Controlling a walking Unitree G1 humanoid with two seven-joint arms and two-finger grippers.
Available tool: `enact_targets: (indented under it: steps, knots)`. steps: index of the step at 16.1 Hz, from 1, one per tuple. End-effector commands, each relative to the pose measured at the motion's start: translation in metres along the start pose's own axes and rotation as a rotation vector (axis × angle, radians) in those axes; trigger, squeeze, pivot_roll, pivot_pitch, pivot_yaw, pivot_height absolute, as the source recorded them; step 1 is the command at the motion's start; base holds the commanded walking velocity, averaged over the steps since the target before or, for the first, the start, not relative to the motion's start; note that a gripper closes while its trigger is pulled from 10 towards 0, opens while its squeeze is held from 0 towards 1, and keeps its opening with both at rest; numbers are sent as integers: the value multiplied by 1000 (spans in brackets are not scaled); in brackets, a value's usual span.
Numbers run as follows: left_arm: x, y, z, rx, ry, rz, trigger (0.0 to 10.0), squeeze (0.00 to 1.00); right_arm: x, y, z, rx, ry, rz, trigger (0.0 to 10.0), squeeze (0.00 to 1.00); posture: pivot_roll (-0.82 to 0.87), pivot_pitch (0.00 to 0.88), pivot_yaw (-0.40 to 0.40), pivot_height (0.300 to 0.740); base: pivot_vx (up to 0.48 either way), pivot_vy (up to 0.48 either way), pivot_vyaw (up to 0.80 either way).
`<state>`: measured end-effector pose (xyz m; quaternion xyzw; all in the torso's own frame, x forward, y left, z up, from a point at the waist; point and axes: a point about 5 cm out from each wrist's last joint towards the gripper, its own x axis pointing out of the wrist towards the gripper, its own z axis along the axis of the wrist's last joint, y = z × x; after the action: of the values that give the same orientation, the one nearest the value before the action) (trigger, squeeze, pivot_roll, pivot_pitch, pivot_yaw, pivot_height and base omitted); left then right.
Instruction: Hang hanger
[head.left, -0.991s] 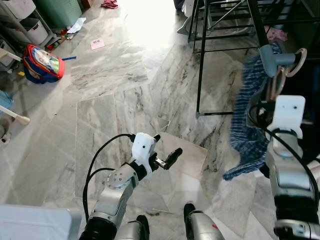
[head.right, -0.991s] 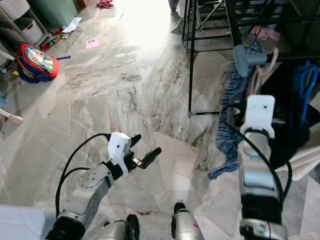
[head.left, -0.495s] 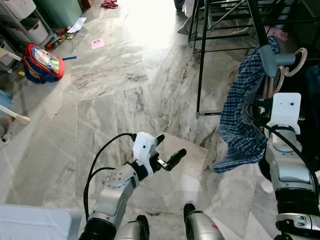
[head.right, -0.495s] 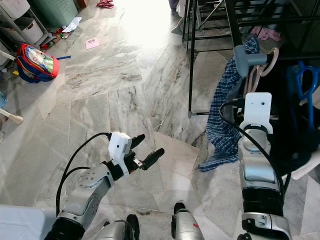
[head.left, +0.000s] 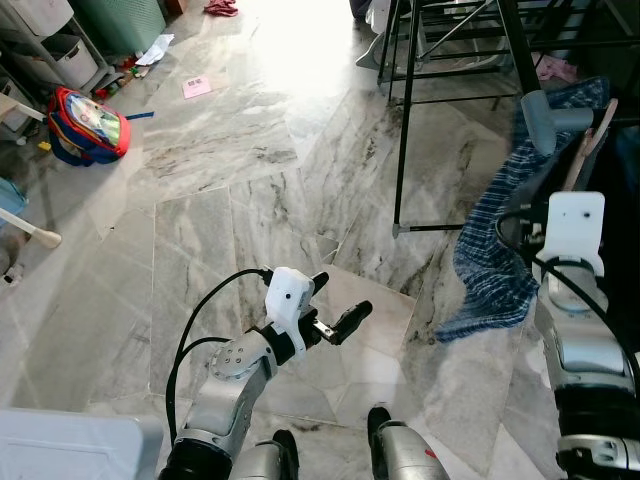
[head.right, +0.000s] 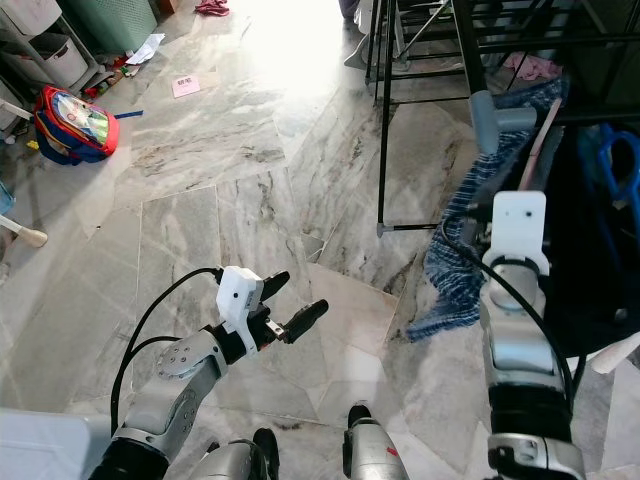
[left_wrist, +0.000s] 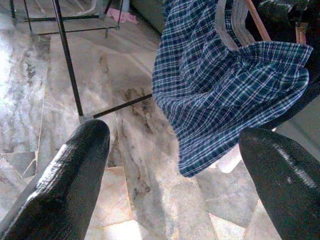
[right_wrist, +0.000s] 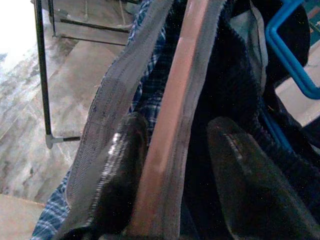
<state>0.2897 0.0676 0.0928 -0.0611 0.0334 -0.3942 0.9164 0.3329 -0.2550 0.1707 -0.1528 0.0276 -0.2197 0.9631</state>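
My right gripper (right_wrist: 180, 170) is partly open around a wooden hanger (right_wrist: 175, 110), whose bar runs between the two black fingers (right_wrist: 125, 165). A blue plaid shirt (head.left: 495, 260) with a grey collar band (head.left: 545, 115) hangs from that hanger, held up at the right beside the black drying rack (head.left: 405, 120). The hanger's wood (head.left: 600, 130) slants up toward the dark rack area. My left gripper (head.left: 330, 305) is held low over the marble floor, open and holding nothing. In the left wrist view the shirt (left_wrist: 220, 85) hangs ahead of its fingers (left_wrist: 65, 180).
A blue hanger (head.right: 620, 160) hangs among dark clothes on the rack at the far right. A red and blue backpack (head.left: 85, 125) and storage drawers (head.left: 50, 45) stand at the left. A pink paper (head.left: 195, 88) lies on the floor; a white box (head.left: 70, 445) is at the bottom left.
The hanger has tilted and shifted right toward the rack, its round hook has gone out of sight, and the shirt has swung right with it. The left arm is still.
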Motion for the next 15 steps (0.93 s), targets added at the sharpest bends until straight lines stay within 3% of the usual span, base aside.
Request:
enact_targets:
  steps: [1, 6, 15]
  knots:
    - [-4, 0, -6, 0, 35, -9, 10000, 0, -3, -3, -6, -3, 25, 0, 0, 0, -87, 309, 104, 740, 0, 0, 0]
    - [-3, 1, -6, 9, 45, -11, 10000, 0, -7, -2, -6, -7, 17, 30, 0, 0, -88, 307, 115, 740, 0, 0, 0]
    - [-3, 2, -8, 27, 70, 0, 10000, 0, -16, 17, 6, -3, -30, 148, 0, 0, -82, 311, 117, 740, 0, 0, 0]
